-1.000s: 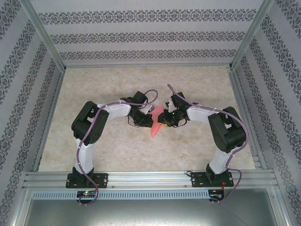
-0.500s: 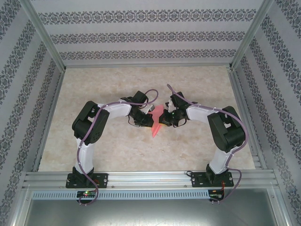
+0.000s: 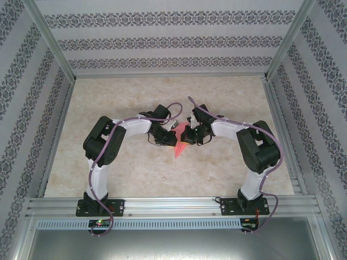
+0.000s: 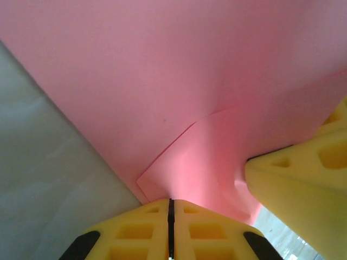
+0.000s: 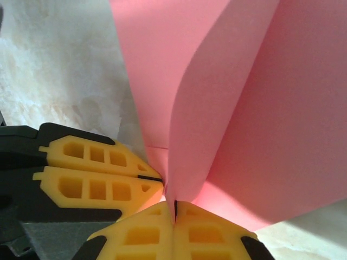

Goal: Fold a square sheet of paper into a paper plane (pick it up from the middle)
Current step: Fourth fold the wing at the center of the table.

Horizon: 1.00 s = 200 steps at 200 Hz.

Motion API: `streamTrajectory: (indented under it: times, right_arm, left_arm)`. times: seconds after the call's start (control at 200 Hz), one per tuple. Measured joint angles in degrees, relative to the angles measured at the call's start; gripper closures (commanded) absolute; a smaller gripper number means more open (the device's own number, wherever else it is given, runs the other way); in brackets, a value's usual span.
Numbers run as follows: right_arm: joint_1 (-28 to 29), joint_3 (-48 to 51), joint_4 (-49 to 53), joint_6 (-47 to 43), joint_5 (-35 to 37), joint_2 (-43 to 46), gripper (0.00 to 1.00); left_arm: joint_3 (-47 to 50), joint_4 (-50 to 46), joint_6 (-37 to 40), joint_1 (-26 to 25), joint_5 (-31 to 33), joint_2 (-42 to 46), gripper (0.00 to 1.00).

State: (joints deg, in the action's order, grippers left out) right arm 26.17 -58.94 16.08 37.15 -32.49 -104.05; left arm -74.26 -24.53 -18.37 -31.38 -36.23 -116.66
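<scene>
We note left pincer [image 4: 170,208] slightly open and right pincer [image 5: 174,210] clamped tight on the pink paper [image 3: 181,142], at its nine and three o'clock, mid desk [image 3: 124,173].

Left arm [image 3: 130,127] & right arm [image 3: 230,128] alike: white link shells, black joint housings, purple cable [image 3: 93,184] run along ea., black base plates [image 3: 100,207]; left hand [image 4: 169,208] & right hand [image 5: 174,208] have yellow fingers [image 4: 135,233] w/ rectangular cut-outs on black mounts.
</scene>
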Motion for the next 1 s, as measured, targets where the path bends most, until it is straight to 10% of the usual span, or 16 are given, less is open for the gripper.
streamTrajectory:
  times: [0.999]
  right_arm:
    - [0.2, -0.5, -5.0, 1.7, -3.4, -4.6, 0.93]
  left_arm:
    - [1.5, 2.3, -0.7, 1.3, -2.3, 0.4, 0.89]
